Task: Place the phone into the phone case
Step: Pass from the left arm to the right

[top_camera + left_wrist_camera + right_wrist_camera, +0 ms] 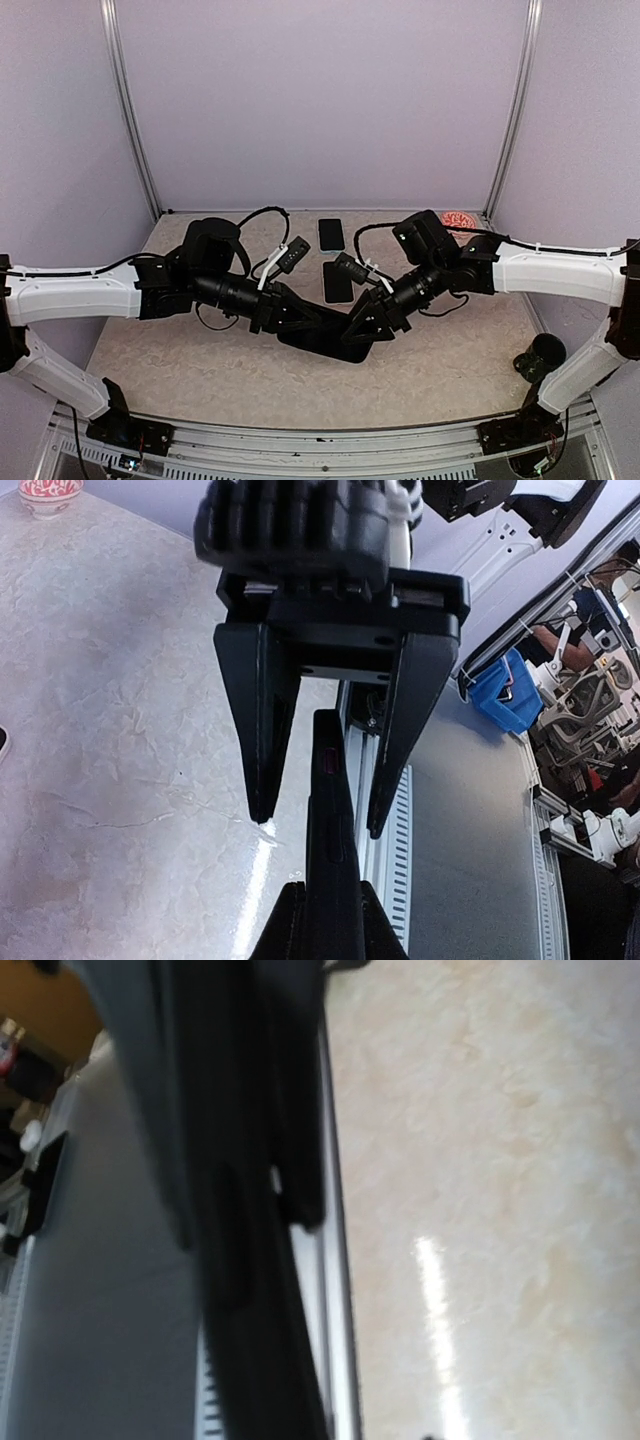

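Note:
My left gripper [292, 322] is shut on one end of a thin black phone case [322, 343], held edge-on above the table's near middle. In the left wrist view my left gripper [332, 928] pinches the case [331, 810], whose edge shows side buttons. My right gripper [360, 325] meets it from the other side. There its fingers [262, 730] stand open astride the case's far end with gaps on both sides. The right wrist view is blurred, with the dark case edge [245, 1310] beside one finger [300, 1150]. Two dark phones lie flat on the table, one far [331, 234] and one nearer [338, 282].
A red patterned bowl [458, 219] sits at the table's back right corner and also shows in the left wrist view [48, 492]. A black round object [540, 357] sits at the table's right edge. Purple walls enclose the table.

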Tool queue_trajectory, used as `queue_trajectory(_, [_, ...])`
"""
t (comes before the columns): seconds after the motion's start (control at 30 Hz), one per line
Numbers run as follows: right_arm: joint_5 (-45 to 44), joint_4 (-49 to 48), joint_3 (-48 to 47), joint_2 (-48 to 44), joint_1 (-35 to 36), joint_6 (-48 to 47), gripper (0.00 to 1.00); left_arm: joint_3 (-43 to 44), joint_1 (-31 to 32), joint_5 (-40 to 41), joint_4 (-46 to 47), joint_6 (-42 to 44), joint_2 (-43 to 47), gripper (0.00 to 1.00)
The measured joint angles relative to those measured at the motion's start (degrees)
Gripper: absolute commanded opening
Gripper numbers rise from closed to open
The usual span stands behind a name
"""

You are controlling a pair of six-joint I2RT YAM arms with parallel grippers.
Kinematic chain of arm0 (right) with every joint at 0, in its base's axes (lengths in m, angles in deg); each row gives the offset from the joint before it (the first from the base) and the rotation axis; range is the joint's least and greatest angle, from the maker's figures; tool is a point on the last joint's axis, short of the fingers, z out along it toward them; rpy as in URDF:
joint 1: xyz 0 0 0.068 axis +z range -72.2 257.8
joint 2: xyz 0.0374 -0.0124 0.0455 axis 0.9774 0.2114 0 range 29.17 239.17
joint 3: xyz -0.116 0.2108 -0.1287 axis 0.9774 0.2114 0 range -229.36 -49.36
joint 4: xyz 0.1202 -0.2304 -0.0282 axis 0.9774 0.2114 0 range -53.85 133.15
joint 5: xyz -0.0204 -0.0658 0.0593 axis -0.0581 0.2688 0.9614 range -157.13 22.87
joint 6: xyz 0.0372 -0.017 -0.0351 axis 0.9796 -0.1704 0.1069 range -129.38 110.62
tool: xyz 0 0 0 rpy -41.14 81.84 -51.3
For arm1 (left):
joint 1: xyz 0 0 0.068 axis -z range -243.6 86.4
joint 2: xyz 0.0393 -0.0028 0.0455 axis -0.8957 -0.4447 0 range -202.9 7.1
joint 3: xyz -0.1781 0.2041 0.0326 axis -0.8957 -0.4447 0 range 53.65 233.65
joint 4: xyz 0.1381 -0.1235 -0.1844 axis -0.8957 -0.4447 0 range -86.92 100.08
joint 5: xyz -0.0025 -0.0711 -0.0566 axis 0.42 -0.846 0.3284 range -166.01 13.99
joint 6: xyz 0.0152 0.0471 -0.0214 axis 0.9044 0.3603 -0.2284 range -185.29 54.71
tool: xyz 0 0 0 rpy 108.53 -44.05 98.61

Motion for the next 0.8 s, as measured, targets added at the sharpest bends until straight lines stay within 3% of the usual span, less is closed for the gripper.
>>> queue_trajectory(0.17, [0.5, 1.5, -0.2, 1.0, 0.7, -1.4, 0.04, 0.1, 0.1, -0.2, -0.6, 0.5, -0.3, 0.00])
queue_trajectory(0.37, [3.8, 1.9, -0.2, 1.0, 0.8, -4.4, 0.00, 0.2, 0.1, -2.2, -0.9, 1.0, -0.2, 0.03])
queue_trajectory(0.47, [4.3, 1.9, -0.1, 1.0, 0.8, -4.4, 0.00, 0.2, 0.2, -2.2, -0.9, 0.9, -0.2, 0.25])
queue_trajectory(0.57, [4.7, 1.7, 0.0, 1.0, 0.8, -3.5, 0.00, 0.3, 0.3, -1.1, -0.5, 1.1, -0.2, 0.63])
queue_trajectory(0.67, [4.8, 0.6, 0.9, 0.9, 0.8, -2.1, 0.00, 0.3, 0.2, 1.7, 0.3, 0.6, 0.2, 0.93])
queue_trajectory(0.7, [4.7, -0.1, 1.4, 0.7, 0.8, -1.4, 0.00, 0.3, -0.1, 2.7, 0.7, 0.2, 0.6, 0.98])
queue_trajectory(0.8, [3.6, -2.2, 2.8, -0.3, 0.6, 0.6, 0.00, -0.6, -1.8, 6.9, 3.2, -2.3, 3.4, 0.99])
